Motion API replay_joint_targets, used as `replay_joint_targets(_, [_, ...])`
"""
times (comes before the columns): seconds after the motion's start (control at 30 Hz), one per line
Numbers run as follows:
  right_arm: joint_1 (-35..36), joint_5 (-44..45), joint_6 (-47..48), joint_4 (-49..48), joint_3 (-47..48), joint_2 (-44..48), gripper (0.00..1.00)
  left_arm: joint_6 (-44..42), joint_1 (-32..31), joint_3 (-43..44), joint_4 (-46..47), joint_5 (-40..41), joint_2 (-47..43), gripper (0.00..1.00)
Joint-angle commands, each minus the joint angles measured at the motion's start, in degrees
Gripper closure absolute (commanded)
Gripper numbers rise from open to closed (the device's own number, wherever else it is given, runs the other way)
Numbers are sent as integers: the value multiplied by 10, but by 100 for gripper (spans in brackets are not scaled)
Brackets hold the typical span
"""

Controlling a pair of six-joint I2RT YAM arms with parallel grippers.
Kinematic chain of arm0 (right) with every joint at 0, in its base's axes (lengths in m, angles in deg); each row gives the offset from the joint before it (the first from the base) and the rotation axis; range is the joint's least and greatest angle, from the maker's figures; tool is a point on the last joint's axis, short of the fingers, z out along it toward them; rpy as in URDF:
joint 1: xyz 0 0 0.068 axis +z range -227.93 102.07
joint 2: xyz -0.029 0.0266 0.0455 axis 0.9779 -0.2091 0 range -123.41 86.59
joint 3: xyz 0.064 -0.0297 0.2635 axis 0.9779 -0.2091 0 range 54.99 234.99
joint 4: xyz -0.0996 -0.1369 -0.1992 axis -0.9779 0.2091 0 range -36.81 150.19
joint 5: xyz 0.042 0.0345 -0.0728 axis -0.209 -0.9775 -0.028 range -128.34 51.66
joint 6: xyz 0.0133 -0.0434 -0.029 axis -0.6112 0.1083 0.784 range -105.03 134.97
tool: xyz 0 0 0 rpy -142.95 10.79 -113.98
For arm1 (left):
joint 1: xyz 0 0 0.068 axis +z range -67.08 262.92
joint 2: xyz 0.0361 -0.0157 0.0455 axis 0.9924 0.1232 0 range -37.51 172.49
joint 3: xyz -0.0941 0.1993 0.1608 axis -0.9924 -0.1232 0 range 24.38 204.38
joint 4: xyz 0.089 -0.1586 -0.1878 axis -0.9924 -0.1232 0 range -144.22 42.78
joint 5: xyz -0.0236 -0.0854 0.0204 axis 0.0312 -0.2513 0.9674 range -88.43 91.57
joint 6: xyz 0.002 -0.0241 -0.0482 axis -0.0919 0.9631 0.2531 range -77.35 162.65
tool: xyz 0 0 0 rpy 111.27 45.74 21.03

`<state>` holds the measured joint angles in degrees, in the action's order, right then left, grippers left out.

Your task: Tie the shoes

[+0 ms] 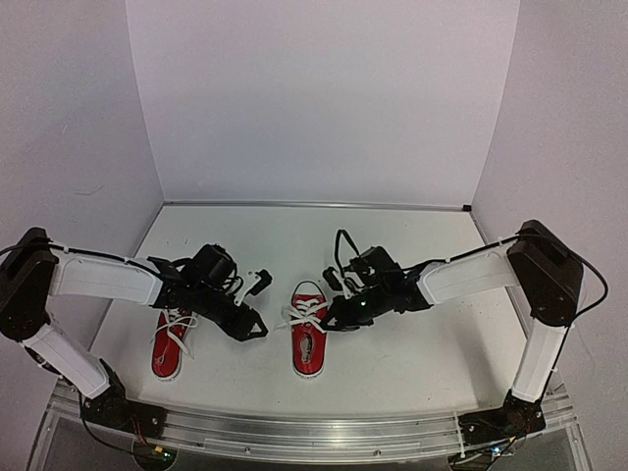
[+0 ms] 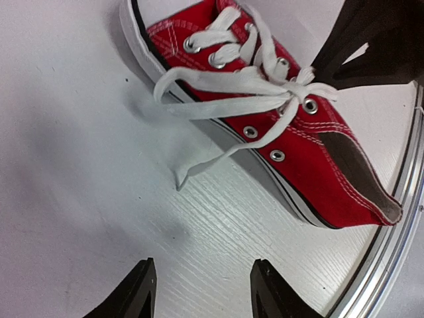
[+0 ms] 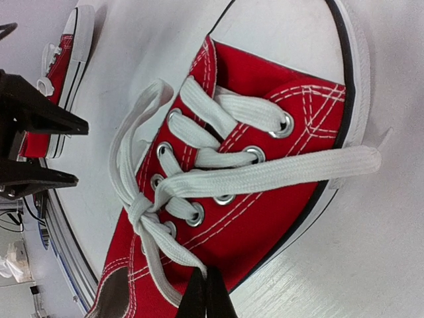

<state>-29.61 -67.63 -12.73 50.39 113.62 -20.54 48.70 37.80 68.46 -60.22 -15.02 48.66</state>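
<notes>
Reaching inward low over the white table [image 1: 412, 245], both arms flank one small red canvas sneaker [image 1: 309, 345]. The right gripper [image 3: 202, 286], above that sneaker's eyelets, is pinched closed on its white lace strand [image 3: 169, 245]. The left gripper [image 2: 203, 271], just left of it, stands parted, holding nothing. The second red sneaker [image 1: 169, 345] lies farther left.

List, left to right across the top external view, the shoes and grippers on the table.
In order: left shoe → left gripper → right shoe → right gripper, its tip at that shoe's right edge.
</notes>
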Motion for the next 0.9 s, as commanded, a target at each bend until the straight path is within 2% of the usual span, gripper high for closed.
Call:
replay_joint_targets(0.0, [11, 11, 15, 3, 23, 19, 100, -10, 38, -18, 78, -37, -65, 43])
replay_joint_targets(0.17, [12, 19, 10, 2, 25, 13, 100, -35, 49, 12, 95, -28, -30, 41])
replay_joint_targets(0.4, [12, 47, 2, 2, 8, 29, 100, 34, 68, 58, 178, -132, 63, 40])
replay_joint_targets(0.7, [12, 57, 1, 2, 1, 35, 100, 75, 72, 89, 246, -213, 167, 39])
replay_joint_targets(0.87, [12, 58, 0, 2, 0, 33, 100, 79, 72, 86, 265, -242, 197, 41])
